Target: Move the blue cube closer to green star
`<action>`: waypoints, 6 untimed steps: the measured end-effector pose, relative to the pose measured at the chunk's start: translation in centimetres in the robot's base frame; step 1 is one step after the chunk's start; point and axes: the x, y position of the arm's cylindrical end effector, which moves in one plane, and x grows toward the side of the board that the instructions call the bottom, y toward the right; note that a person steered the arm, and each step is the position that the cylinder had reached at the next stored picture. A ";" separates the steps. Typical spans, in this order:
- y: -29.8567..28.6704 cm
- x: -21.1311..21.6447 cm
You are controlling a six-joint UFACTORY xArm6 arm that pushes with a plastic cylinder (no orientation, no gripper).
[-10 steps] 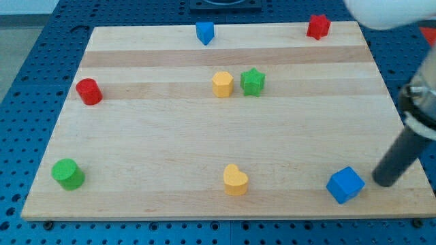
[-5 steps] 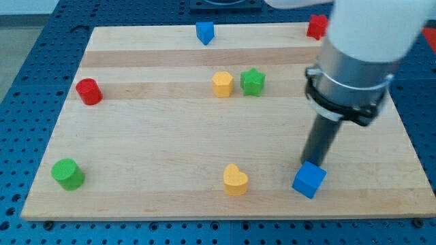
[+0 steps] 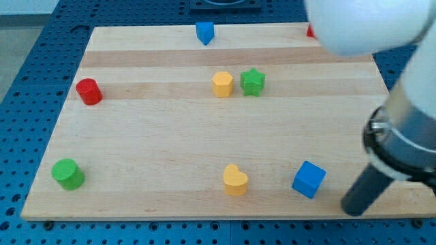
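The blue cube [image 3: 309,180] sits near the view's bottom right of the wooden board [image 3: 170,136]. The green star [image 3: 253,82] lies in the upper middle, touching or almost touching a yellow hexagon block [image 3: 222,84] on its left. My tip [image 3: 353,210] is at the board's bottom edge, to the right of and slightly below the blue cube, apart from it. The arm's white and black body fills the view's right side.
A yellow heart [image 3: 235,180] lies left of the blue cube. A green cylinder [image 3: 68,174] is at the bottom left, a red cylinder [image 3: 88,91] at the left, a small blue block [image 3: 204,32] at the top. A red block [image 3: 311,30] shows partly behind the arm.
The blue cube was pushed left, from about the bottom right corner towards the yellow heart. My tip then moved from above the cube to its lower right.
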 end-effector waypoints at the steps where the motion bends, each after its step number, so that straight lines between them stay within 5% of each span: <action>1: -3.2 -2.4; 4: -13.4 -13.9; 6: -14.5 -11.8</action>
